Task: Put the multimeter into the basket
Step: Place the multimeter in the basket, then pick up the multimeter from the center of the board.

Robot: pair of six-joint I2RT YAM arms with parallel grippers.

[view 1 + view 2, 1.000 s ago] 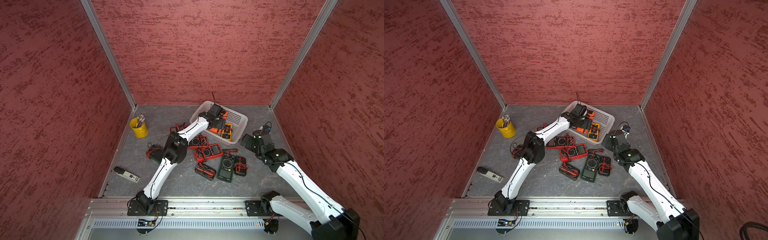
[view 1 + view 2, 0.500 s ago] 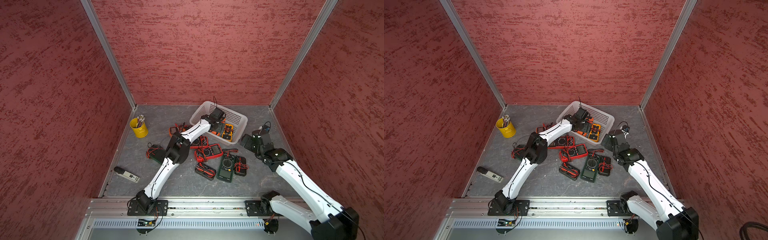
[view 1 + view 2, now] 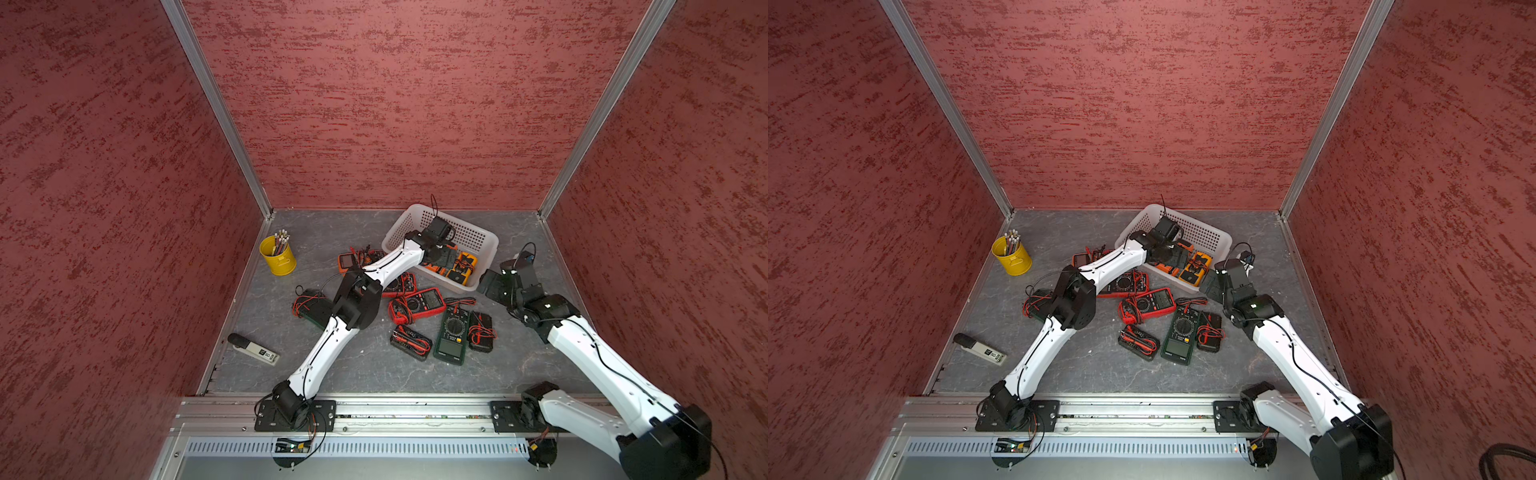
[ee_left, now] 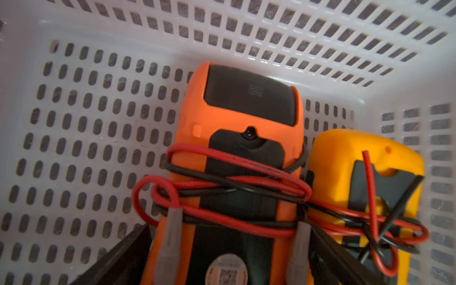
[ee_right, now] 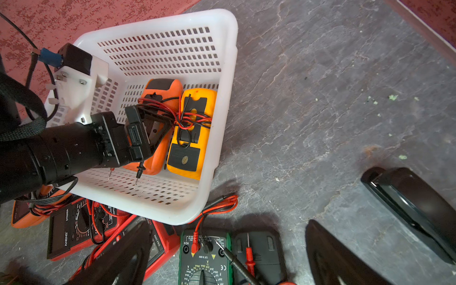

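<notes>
The white basket (image 3: 487, 246) (image 3: 1224, 240) (image 5: 229, 98) stands at the back of the floor in both top views. An orange multimeter (image 4: 237, 118) (image 5: 158, 158) lies face down on the basket floor (image 4: 86, 148), with red and black leads wound round it. Beside it lies a yellow multimeter (image 4: 345, 153) (image 5: 195, 153) (image 3: 464, 266). My left gripper (image 3: 446, 257) (image 3: 1177, 259) (image 4: 227, 271) (image 5: 153, 128) reaches into the basket, open, with its fingers on either side of the orange multimeter. My right gripper (image 3: 492, 286) (image 3: 1212, 286) (image 5: 227, 266) hangs open and empty just outside the basket's near wall.
Several multimeters lie on the floor in front of the basket: red (image 3: 415, 303), green (image 3: 451, 334) (image 5: 204, 259) and black (image 3: 482, 332). Another (image 3: 311, 307) lies under the left arm. A yellow cup (image 3: 277, 259) and a grey handheld device (image 3: 253, 349) are at the left.
My left gripper sank a little into the basket and its jaws opened, letting go of the orange multimeter. The right arm has not moved.
</notes>
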